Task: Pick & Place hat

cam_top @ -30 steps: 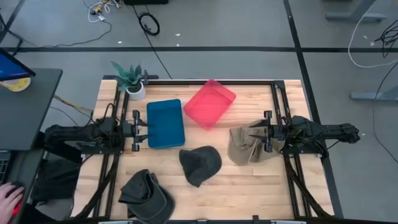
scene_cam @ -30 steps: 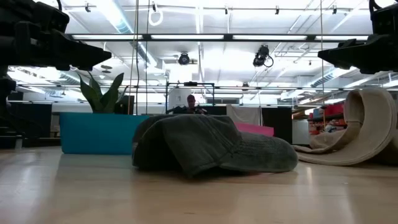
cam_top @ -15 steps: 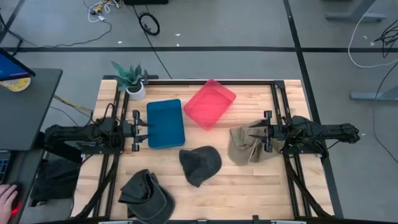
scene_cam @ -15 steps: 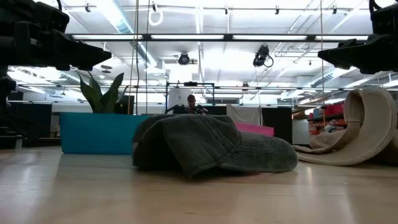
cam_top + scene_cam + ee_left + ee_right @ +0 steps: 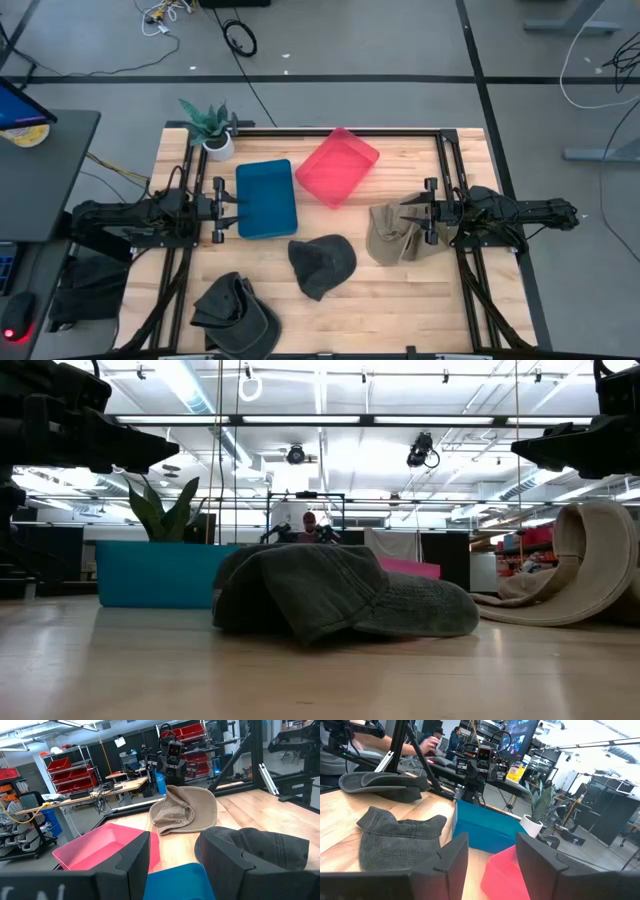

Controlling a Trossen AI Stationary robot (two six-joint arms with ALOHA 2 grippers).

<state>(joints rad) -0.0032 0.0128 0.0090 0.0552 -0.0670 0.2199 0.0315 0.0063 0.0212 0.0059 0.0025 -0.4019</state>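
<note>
While both arms wait (apart) | hats: 3 | bins: 2

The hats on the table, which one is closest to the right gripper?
The tan hat, lying right beside the right gripper by the table's right rail. The two dark grey hats lie farther off, mid-table and front-left.

A robotics lab — red parts bins on shelving, monitors, cluttered workbenches.
</note>
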